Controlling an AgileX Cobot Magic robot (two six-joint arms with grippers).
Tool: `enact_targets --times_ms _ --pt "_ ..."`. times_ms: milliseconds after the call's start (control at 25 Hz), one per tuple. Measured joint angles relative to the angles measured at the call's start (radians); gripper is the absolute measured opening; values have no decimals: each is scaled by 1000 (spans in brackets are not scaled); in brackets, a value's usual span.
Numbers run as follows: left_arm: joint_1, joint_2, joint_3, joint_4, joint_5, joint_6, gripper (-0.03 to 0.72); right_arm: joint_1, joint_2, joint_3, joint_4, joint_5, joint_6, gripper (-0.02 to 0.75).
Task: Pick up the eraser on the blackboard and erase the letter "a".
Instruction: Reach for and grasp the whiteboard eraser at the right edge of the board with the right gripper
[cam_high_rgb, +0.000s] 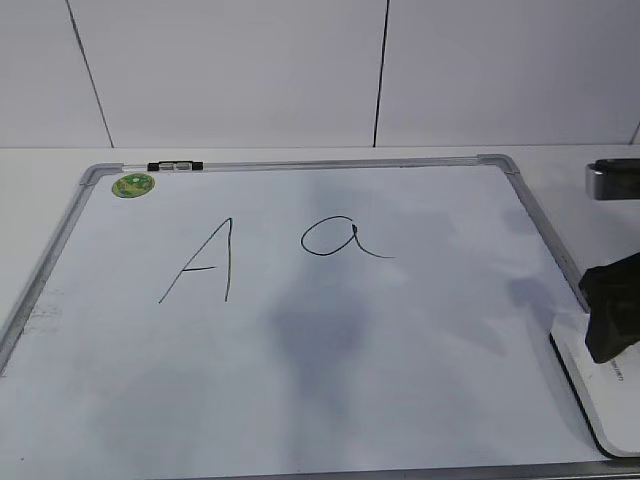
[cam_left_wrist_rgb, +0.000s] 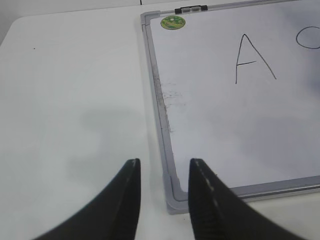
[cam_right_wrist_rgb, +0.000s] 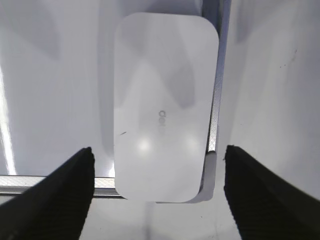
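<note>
The blackboard (cam_high_rgb: 300, 400) — a white dry-erase surface in a grey metal frame — is laid flat on a white table (cam_left_wrist_rgb: 75, 100). The eraser (cam_right_wrist_rgb: 162, 105), a white rounded block with faint grey lettering, is seen at the board's near right corner, its edge overlapping the frame. The right gripper (cam_right_wrist_rgb: 157, 192) is held directly above the eraser with its black fingers (cam_right_wrist_rgb: 60, 195) spread wide to either side, nothing being grasped; they do not touch the board. The letter "a" (cam_high_rgb: 340, 238) is written near the board's middle, just right of the capital "A" (cam_high_rgb: 205, 262). A round green sticker (cam_high_rgb: 133, 184) and a small black-and-clear clip (cam_high_rgb: 175, 166) are found at the board's far left corner. The left gripper (cam_left_wrist_rgb: 164, 172) is poised, parted and empty, over the board's near left corner.
</note>
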Motion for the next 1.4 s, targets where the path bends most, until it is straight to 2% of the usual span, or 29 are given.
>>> enact_targets --times_ms 240,800,1400 --pt "0 0 0 0 0 0 244 0 26 0 0 -10 0 693" --pt "0 0 0 0 0 0 245 0 136 0 -37 -52 35 676" --pt "0 0 0 0 0 0 244 0 196 0 -9 -113 43 653"
